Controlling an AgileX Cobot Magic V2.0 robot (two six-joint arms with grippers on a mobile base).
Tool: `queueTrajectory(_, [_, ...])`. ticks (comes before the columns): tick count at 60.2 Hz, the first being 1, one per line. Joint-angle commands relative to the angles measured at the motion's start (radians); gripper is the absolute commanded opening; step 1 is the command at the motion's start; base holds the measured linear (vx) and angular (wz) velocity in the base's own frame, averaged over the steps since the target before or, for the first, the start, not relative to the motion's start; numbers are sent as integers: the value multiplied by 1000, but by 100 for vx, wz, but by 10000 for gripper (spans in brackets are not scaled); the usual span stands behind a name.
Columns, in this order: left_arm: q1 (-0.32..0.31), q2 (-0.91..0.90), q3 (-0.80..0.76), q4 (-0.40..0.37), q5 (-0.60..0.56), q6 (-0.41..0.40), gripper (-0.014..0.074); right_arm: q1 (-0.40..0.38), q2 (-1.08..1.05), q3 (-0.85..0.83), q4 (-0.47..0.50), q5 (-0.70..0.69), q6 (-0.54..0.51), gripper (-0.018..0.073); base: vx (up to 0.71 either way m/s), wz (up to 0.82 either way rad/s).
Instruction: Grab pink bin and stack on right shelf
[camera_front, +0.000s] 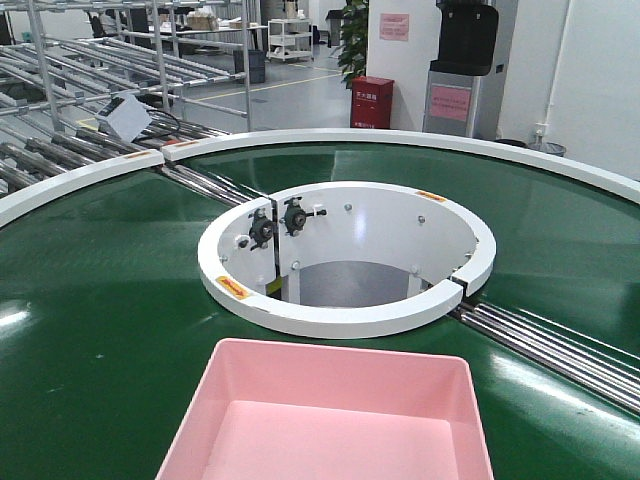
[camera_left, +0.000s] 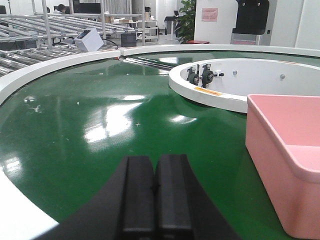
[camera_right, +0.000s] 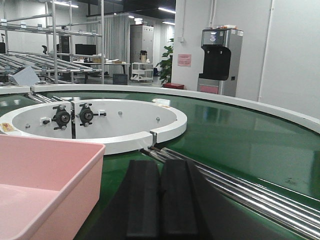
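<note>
**A:** While the front camera looks over the green belt (camera_front: 100, 330), where does the pink bin (camera_front: 330, 410) stand?

**B:** It stands on the belt on the near side of the white ring (camera_front: 340, 322). It is upright with the open side up. It is just beside the ring but does not touch it, because a thin strip of green shows between them.

**A:** And the left end effector (camera_left: 155, 167)?

**B:** It hangs low over the belt, to the near left of the ring. Its two black fingers (camera_left: 137, 195) are pressed together and nothing is between them. In its camera the bin (camera_left: 285, 150) is on its right, apart from it.

**A:** The right end effector (camera_right: 160, 170)?

**B:** It is to the near right of the ring (camera_right: 125, 142), also low over the belt. Its fingers (camera_right: 142, 200) are pressed together too, with nothing pinched. The bin (camera_right: 40, 175) is on its left, and I see no contact with it.

**A:** What else is at the ring?

**B:** Two black bearings (camera_front: 278, 222) sit on its inner wall, on the left side. The ring has a gap on the right, and steel rollers (camera_front: 560, 345) run out from this gap across the belt. Beyond the far side of the ring stand a red box (camera_front: 372, 102) and a water dispenser (camera_front: 462, 70). Pipe racks (camera_front: 100, 60) stand beyond the ring to the far left.
</note>
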Motion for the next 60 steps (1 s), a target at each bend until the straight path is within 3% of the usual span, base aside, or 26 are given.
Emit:
queueTrajectory(1, [-8, -18, 14, 0, -79, -3, -6, 1, -11, 5, -9, -88, -10, -9, 0, 0])
queueTrajectory(33, [-8, -18, 13, 0, -82, -4, -6, 1, -11, 5, -14, -107, -20, -9, 0, 0])
queueTrajectory(39, [-8, -18, 5, 0, -170, -4, -6, 1, -11, -10, -12, -165, -25, -9, 0, 0])
queueTrajectory(45, [-8, -18, -51, 0, -240, -5, -6, 1, -10, -104, -10, -140, 15, -9, 0, 0])
queueTrajectory(52, [-8, -13, -197, 0, -178, -3, -6, 1, 15, -257, -11, -15, 31, -9, 0, 0])
queueTrajectory(60, [-8, 68, -417, 0, 30, -3, -6, 1, 126, -459, -12, 213, 31, -9, 0, 0])
